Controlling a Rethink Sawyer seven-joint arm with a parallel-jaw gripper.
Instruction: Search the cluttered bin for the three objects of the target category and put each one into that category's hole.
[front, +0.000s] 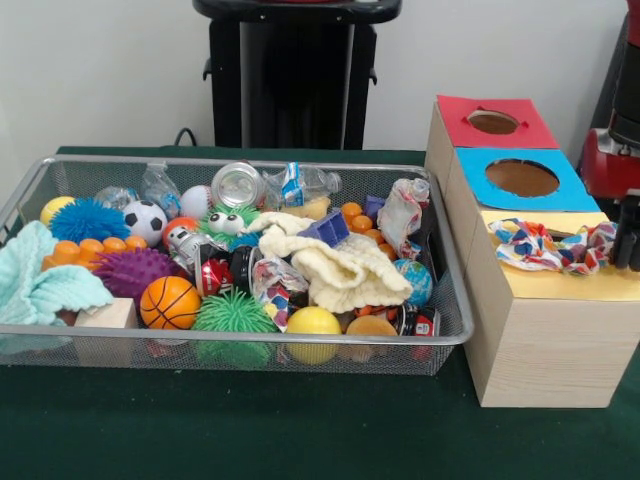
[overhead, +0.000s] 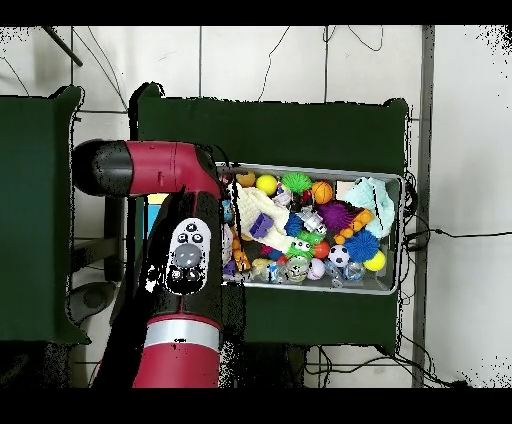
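The wire mesh bin (front: 250, 339) holds a heap of toys. One spotted white fabric piece (front: 545, 246) lies spread on the yellow-topped box (front: 560, 285), over its hole, which is almost wholly hidden. A second spotted piece (front: 402, 213) hangs at the bin's right end. A third spotted piece (front: 274, 288) seems to lie in the middle of the heap. My gripper (front: 628, 232) shows as a dark shape at the picture's right edge, beside the fabric on the yellow top. In the overhead view my red arm (overhead: 185, 250) covers the boxes beside the bin (overhead: 310, 287).
A blue-topped box (front: 520, 180) and a red-topped box (front: 495, 122) stand behind the yellow one, each with an open hole. In the bin lie a cream knitted cloth (front: 340, 265), a mint-green towel (front: 40, 280), balls and spiky toys.
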